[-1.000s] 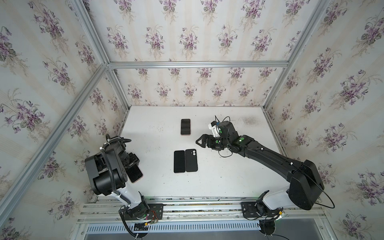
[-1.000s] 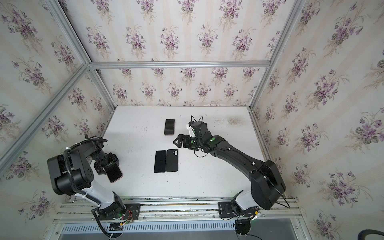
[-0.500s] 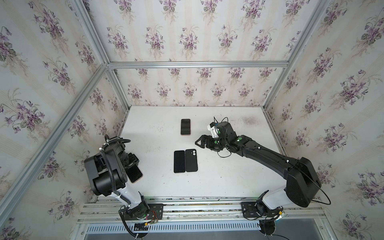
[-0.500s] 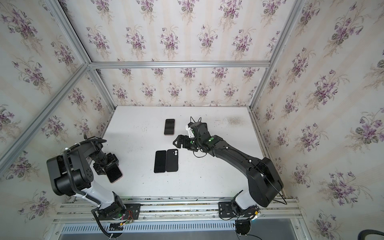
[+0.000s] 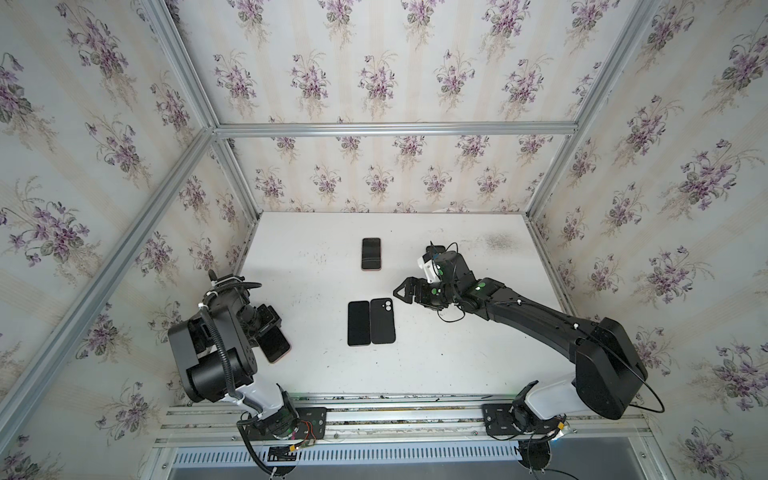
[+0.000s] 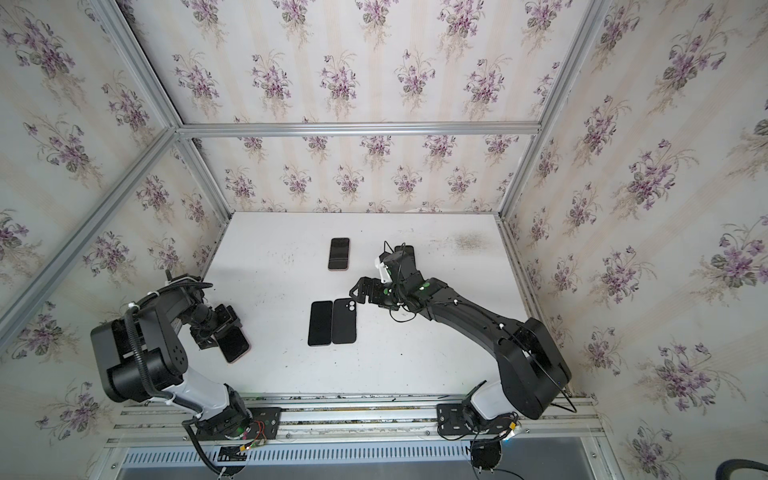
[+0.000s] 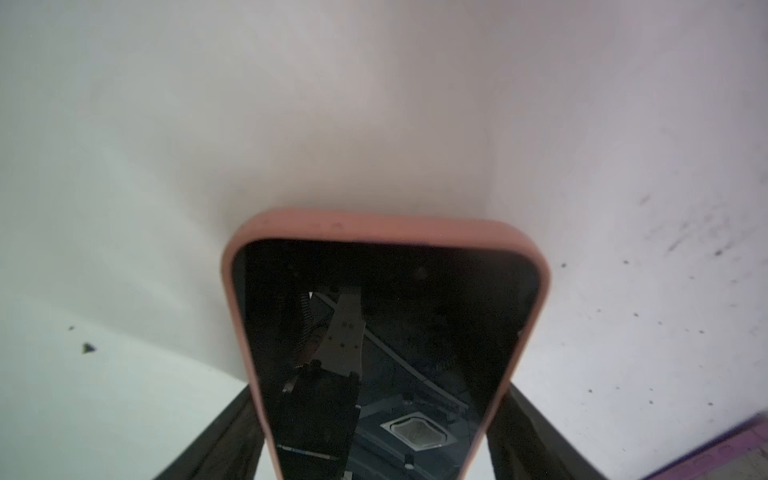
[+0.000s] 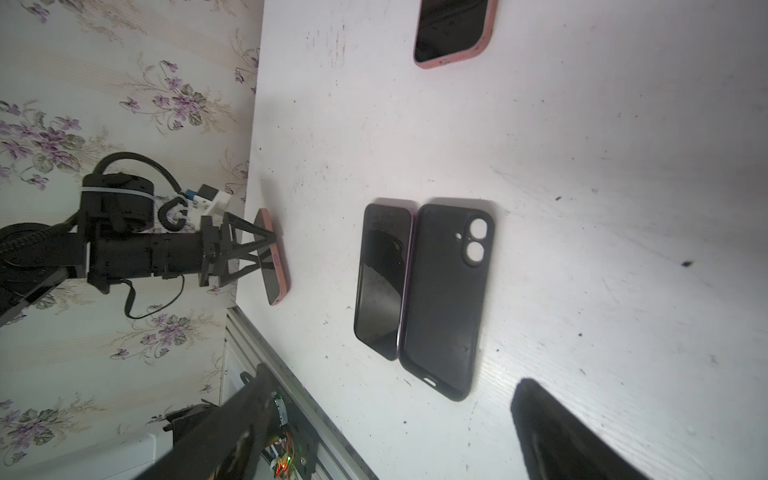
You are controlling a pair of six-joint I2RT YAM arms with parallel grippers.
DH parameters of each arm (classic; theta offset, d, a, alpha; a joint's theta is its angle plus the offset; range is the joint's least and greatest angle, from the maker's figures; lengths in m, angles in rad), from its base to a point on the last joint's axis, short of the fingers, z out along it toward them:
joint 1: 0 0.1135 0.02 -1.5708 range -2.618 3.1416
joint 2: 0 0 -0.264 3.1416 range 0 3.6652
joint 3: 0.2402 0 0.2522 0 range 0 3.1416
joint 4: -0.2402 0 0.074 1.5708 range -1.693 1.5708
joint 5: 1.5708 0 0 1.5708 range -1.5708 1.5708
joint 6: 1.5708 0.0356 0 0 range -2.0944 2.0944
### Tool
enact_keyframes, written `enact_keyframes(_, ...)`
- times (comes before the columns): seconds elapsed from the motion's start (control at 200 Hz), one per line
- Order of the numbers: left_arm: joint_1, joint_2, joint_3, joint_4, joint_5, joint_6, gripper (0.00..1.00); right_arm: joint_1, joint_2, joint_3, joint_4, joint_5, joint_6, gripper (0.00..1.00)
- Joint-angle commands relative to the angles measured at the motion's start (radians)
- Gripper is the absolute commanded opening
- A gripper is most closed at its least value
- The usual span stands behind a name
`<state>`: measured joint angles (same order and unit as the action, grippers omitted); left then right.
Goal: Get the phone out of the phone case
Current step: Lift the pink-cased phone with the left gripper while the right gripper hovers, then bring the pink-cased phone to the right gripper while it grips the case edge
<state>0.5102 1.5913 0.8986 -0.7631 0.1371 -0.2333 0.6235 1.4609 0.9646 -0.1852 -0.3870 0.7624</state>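
Left gripper (image 5: 268, 330) clamps pink-cased phone (image 5: 277, 347) lower left, long axis pointing lower right; right gripper (image 5: 401, 292) open, well apart, centre right.

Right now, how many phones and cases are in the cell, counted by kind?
Phone in pink case: 2
Bare phone: 1
Empty black case: 1
Partly hidden dark phone or case: 1
Total: 5

In the left wrist view the held pink-cased phone (image 7: 386, 316) is cut off by the picture's edge, and of the left end effector (image 7: 380, 386) only blurred dark wedges are shown. In the right wrist view the far pink-cased phone (image 8: 455, 29) is cropped, and the right end effector (image 8: 390, 376) is blurred and cut off.
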Motion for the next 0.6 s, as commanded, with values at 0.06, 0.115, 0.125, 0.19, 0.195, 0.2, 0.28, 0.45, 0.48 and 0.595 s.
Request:
enact_keyframes(0.06,0.001,-0.041,-0.013,0.004,0.075,0.023,0.61,0.001,0.000,-0.022,0.065,-0.007,0.015,0.94)
enact_keyframes(0.115,0.002,-0.049,-0.018,0.004,0.082,0.025,0.61,0.001,0.005,-0.024,0.070,-0.011,0.018,0.94)
enact_keyframes(0.125,0.002,-0.050,-0.019,0.003,0.084,0.024,0.60,0.001,0.006,-0.023,0.071,-0.013,0.018,0.94)
enact_keyframes(0.19,0.001,-0.060,-0.026,0.003,0.093,0.027,0.60,0.001,0.014,-0.024,0.075,-0.020,0.018,0.94)
enact_keyframes(0.195,0.001,-0.061,-0.026,0.004,0.093,0.027,0.60,0.001,0.014,-0.024,0.076,-0.021,0.018,0.94)
enact_keyframes(0.2,0.001,-0.062,-0.027,0.004,0.093,0.026,0.60,0.001,0.015,-0.024,0.076,-0.021,0.018,0.94)
enact_keyframes(0.28,0.001,-0.074,-0.030,0.004,0.093,0.021,0.59,0.001,0.025,-0.023,0.083,-0.032,0.018,0.94)
enact_keyframes(0.45,-0.002,-0.105,-0.023,0.002,0.161,0.006,0.59,0.001,0.039,-0.021,0.093,-0.045,0.017,0.94)
enact_keyframes(0.48,-0.003,-0.115,-0.024,0.001,0.176,0.003,0.59,0.001,0.041,-0.021,0.098,-0.046,0.017,0.94)
enact_keyframes(0.595,-0.024,-0.156,-0.023,0.001,0.215,-0.011,0.59,0.004,0.057,-0.023,0.138,-0.072,0.017,0.94)
